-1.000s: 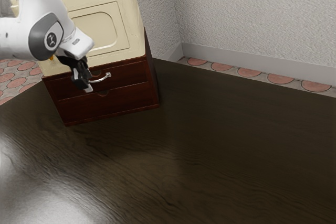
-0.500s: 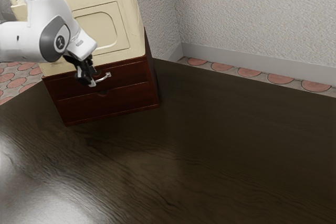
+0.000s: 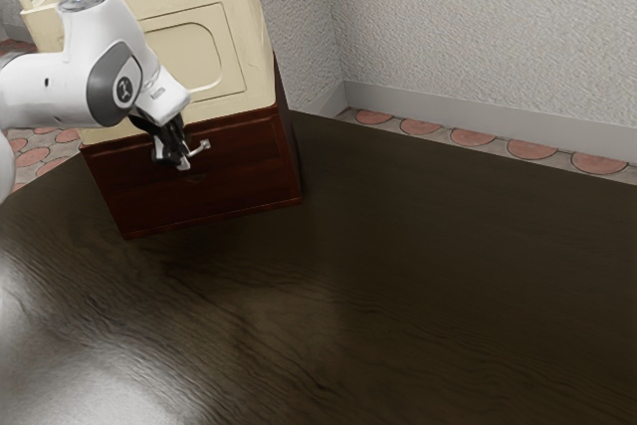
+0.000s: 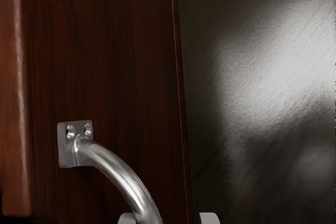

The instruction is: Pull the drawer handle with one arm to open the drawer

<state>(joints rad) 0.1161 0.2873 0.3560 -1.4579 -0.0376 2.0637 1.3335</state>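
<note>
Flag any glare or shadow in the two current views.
Exterior view: whitish glare washes over the tabletop at lower left, and the black gripper has little contrast against the dark red drawer unit. Wrist view: a pale sheen lies on the tabletop, broken by dark, shadow-like patches; the metal handle has a bright highlight along its curve.

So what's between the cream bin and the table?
The red-brown cabinet. In the exterior view, the cream bin sits on top of it, and it stands on the dark table.
</note>
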